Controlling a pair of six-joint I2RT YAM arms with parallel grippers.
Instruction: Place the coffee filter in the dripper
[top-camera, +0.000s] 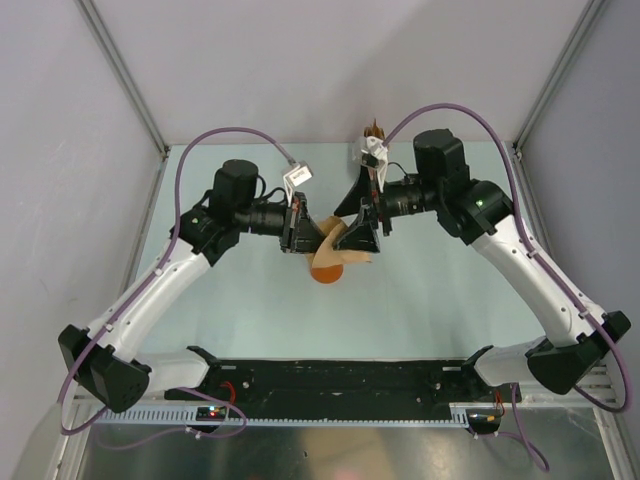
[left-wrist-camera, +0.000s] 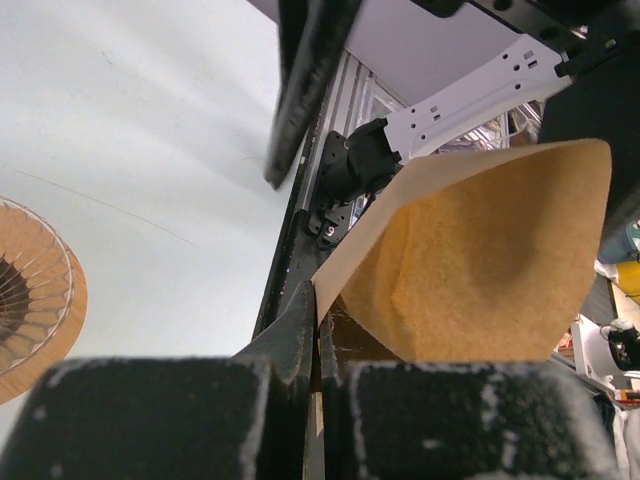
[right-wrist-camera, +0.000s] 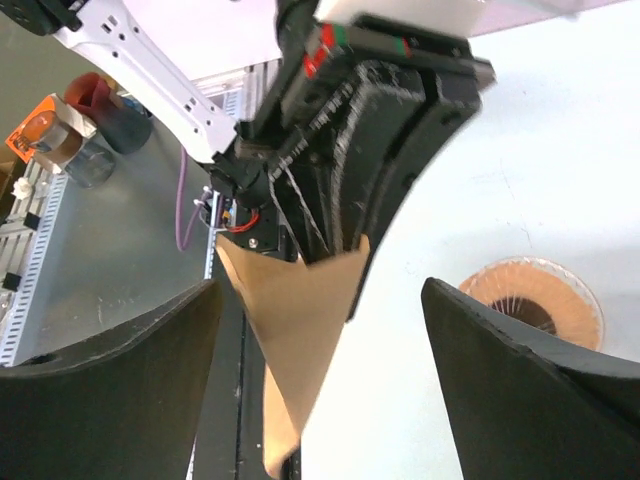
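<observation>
The left jaws are closed on one edge of the coffee filter (left-wrist-camera: 470, 260) and hold it in the air over the middle of the table (top-camera: 250, 320), so the paper hangs free near the dripper (right-wrist-camera: 530, 305) and is not yet in it. The right jaws stand wide open with the filter between them, not touching it; I judge they wait to take or spread the paper. In the top view the jaws and the filter cover most of the dripper. The left wrist view cuts the dripper at the picture edge, and the right wrist view shows the filter's lower tip just inside the bottom edge
</observation>
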